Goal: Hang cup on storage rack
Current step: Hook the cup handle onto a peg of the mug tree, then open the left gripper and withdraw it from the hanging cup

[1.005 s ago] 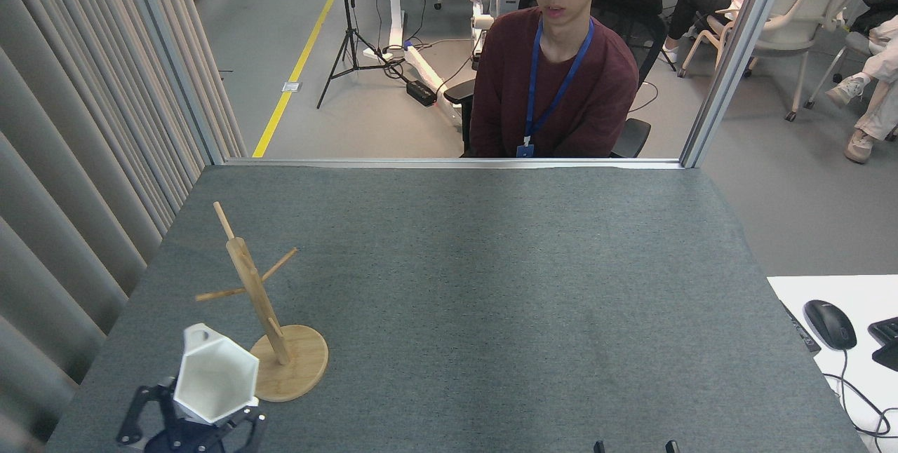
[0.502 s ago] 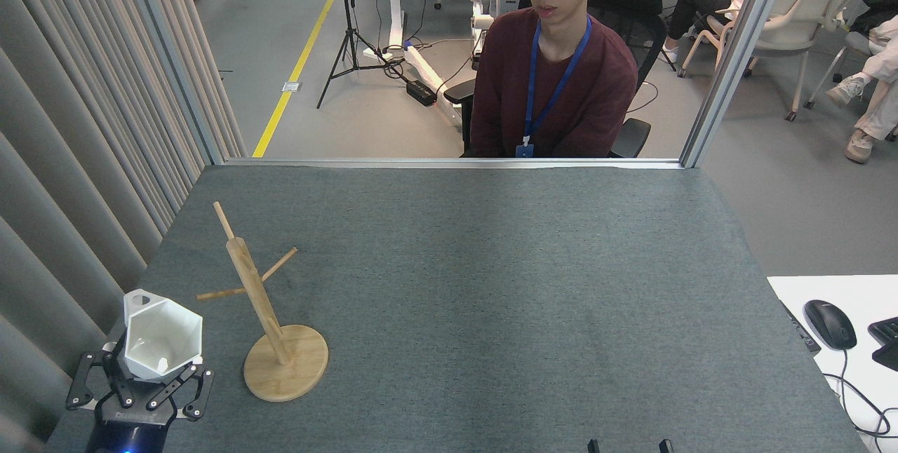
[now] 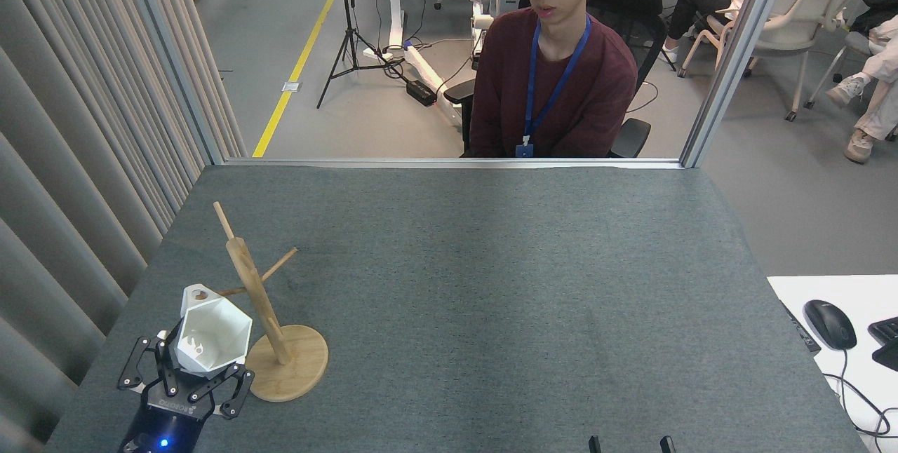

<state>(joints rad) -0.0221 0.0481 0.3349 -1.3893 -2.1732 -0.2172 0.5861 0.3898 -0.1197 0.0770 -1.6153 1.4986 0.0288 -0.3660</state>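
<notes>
From the head view, the left hand grips the cup from below, fingers closed around its lower body, mouth tilted toward the camera. The cup's handle sits at the tip of a peg of the storage rack, just left of its post on the table. Of the right hand only two dark tips show; its state is unclear.

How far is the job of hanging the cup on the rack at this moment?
Done: the left tool has the cup gripped and lifted off the table. In hand: the hole in the cup's handle lines up with the tip of the rack's left peg. Left: confirming the handle sits on the peg, then releasing. The right tool is barely visible.
</notes>
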